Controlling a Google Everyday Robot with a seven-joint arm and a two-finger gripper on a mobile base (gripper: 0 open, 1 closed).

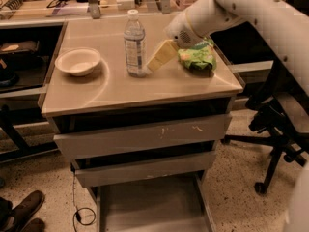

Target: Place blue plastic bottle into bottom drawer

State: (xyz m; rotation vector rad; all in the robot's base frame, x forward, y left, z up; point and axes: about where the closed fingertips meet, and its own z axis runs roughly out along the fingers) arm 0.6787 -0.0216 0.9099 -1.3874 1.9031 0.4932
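The blue plastic bottle (pixel 134 43) stands upright on the cabinet top (pixel 120 88), clear with a white cap and a pale label. My gripper (pixel 155 62) reaches in from the right on a white arm, its yellowish fingers just to the right of the bottle's lower half, close to it. Nothing is held. The bottom drawer (pixel 152 209) is pulled out at the foot of the cabinet, a flat grey tray with nothing in it.
A white bowl (pixel 77 61) sits at the left of the top. A green chip bag (pixel 198 57) lies at the right, under the arm. The two upper drawers (pixel 145 137) have scratched grey fronts. An office chair (pixel 275 129) stands to the right; shoes (pixel 21 211) lie bottom left.
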